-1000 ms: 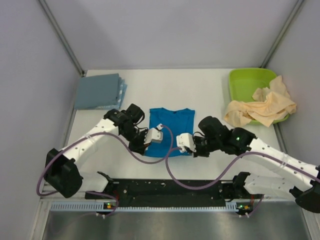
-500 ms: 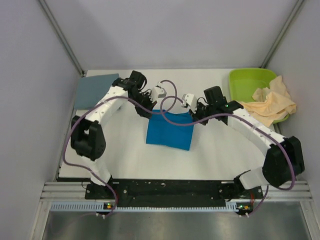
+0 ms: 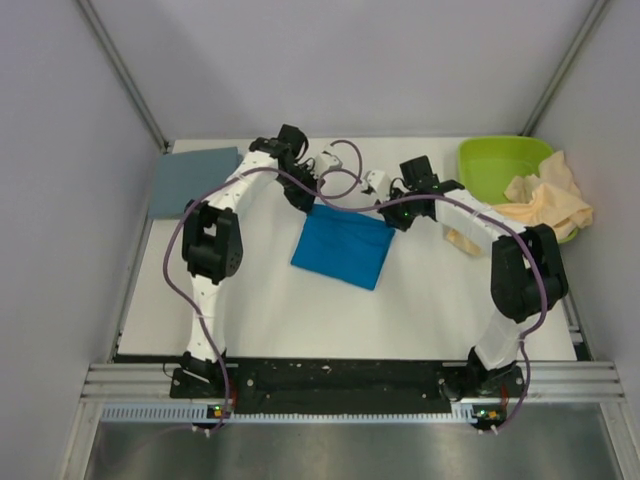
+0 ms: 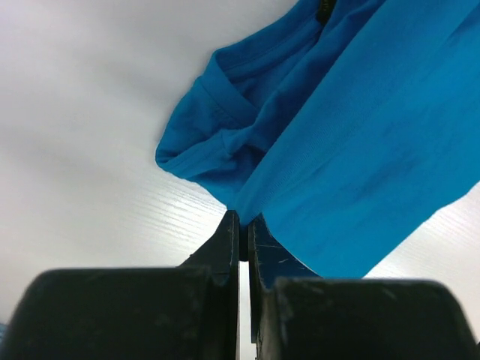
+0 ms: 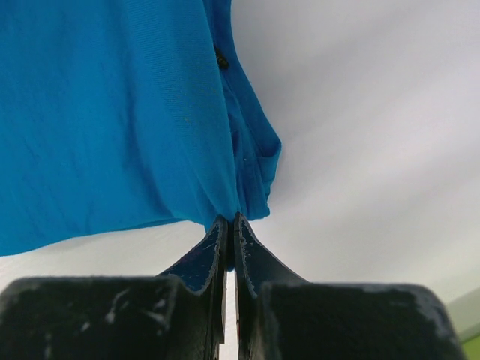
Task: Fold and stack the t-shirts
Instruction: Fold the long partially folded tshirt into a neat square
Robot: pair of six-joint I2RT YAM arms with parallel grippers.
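A bright blue t-shirt (image 3: 342, 248) lies folded over in the middle of the table, its far edge lifted. My left gripper (image 3: 316, 206) is shut on the shirt's far left corner; the left wrist view shows blue cloth (image 4: 330, 150) pinched at its tips (image 4: 243, 219). My right gripper (image 3: 392, 216) is shut on the far right corner, the blue cloth (image 5: 112, 112) caught between its tips (image 5: 229, 219). Dull grey-blue t-shirts (image 3: 188, 180) lie flat at the back left. A cream-peach t-shirt (image 3: 545, 205) hangs over the tub's rim at the right.
The lime-green tub (image 3: 495, 165) stands at the back right corner. Grey walls close in the table on the left, right and back. Purple cables loop from both arms above the shirt.
Both grippers have carried the blue shirt's near edge from the front of the table up and over to the far edge, folding it in half. Both arms now reach far back.
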